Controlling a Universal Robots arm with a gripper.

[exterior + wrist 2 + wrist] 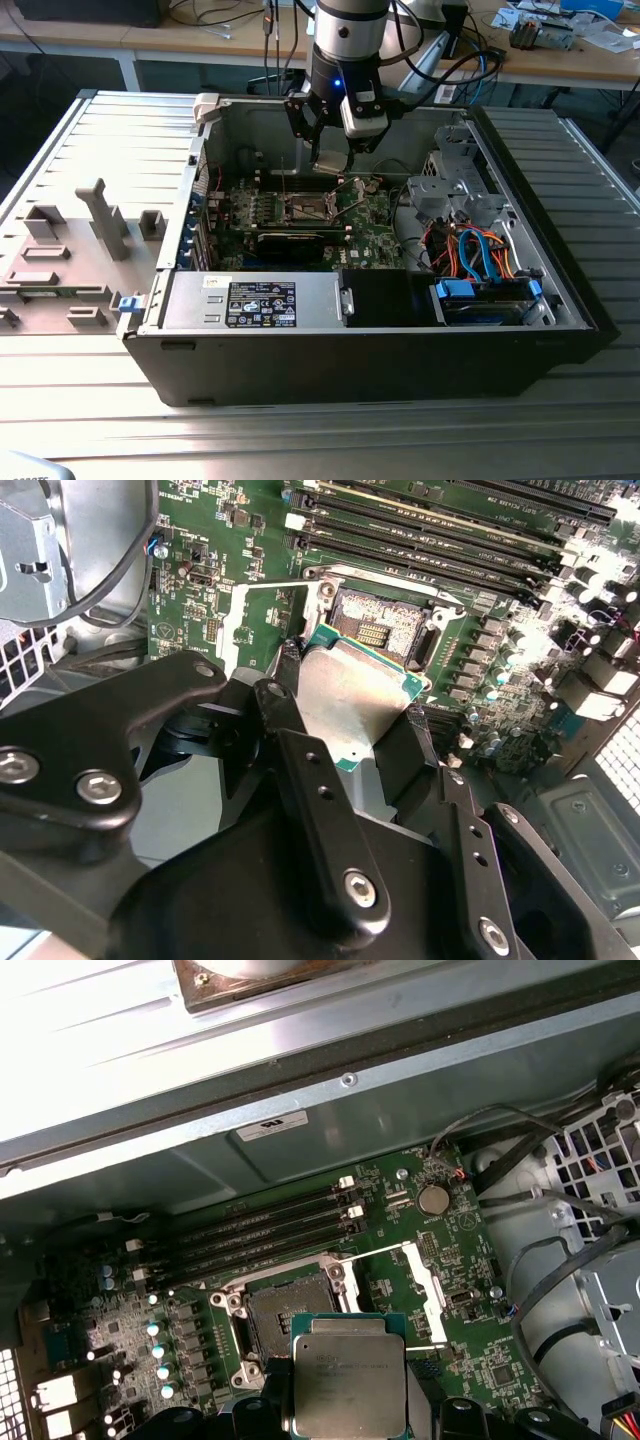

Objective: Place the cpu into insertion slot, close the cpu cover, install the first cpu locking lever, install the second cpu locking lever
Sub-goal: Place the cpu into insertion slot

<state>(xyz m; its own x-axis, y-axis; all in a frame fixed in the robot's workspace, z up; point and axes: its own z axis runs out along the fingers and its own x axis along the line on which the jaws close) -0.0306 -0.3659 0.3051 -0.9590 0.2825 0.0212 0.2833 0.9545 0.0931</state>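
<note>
My gripper point(350, 715) is clamped on the cpu point(350, 1375), near the uncovered insertion slot point(283, 1312); I cannot read its print.

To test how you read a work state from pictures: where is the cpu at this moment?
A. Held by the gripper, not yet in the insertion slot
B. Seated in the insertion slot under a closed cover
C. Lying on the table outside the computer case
A: in the second wrist view the gripper clamps the cpu by its edges, while the insertion slot beyond it lies open and empty.
</note>
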